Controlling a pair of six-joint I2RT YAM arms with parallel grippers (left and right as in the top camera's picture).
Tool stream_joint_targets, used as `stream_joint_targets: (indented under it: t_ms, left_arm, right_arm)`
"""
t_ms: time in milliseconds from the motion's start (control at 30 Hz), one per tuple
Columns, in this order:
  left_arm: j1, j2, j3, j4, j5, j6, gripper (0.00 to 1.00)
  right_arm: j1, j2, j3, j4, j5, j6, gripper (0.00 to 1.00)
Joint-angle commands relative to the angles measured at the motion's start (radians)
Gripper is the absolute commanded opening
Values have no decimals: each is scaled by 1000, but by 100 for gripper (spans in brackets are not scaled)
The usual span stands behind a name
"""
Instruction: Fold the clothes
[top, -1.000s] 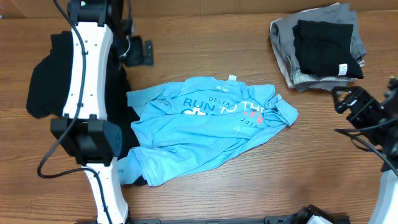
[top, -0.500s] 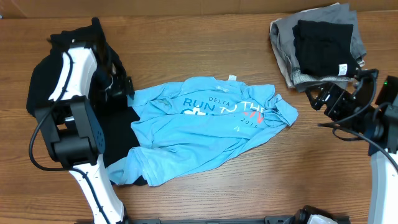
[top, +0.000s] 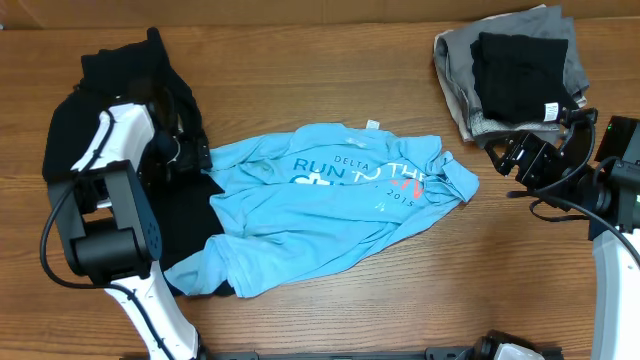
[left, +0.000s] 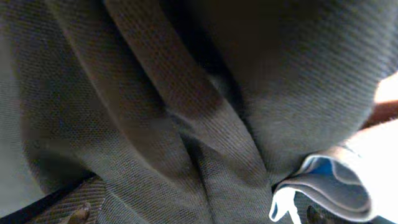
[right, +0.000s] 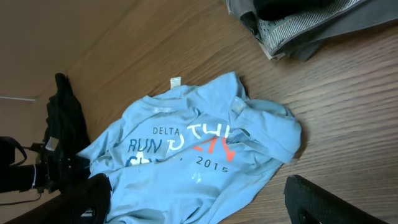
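Observation:
A crumpled light blue T-shirt (top: 330, 205) with "RUN TO THE" lettering lies mid-table, also visible in the right wrist view (right: 186, 155). The black garment (top: 110, 75) is bunched at the left, partly beneath the shirt's left edge. My left gripper (top: 192, 158) is low over that black cloth where it meets the shirt. In its wrist view the jaws (left: 196, 218) stand wide apart with dark fabric (left: 186, 93) filling the frame and a blue hem (left: 329, 180) at the right. My right gripper (top: 508, 160) hovers open off the shirt's right edge (right: 211, 205), holding nothing.
A folded pile of grey and black clothes (top: 515, 75) sits at the back right corner, close behind the right arm; it also appears at the top of the right wrist view (right: 298, 25). Bare wooden table (top: 400, 300) runs along the front.
The left arm swung down from over the table's left side onto the black garment by the shirt's left edge. The right gripper moved left toward the shirt's right edge. Both stayed open.

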Motion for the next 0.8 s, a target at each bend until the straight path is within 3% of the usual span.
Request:
stream_joint_targets:
  t_ms: [0,233,467,767]
  left_arm:
    - [102,60,-45,63,-80,97,100]
    - [164,60,-44,132,-56,110,100]
    - [144,60,-6,133,-28,154,100]
    - [44,60,398,-239,10,179,100]
  right_arm:
    - [6,-3,29,8,3,-4,92]
    - [6,-3,29,14,3,-4,92]
    - [6,-3,29,18,3,-4,92]
    - [6,-3,29,18,3,-18,93]
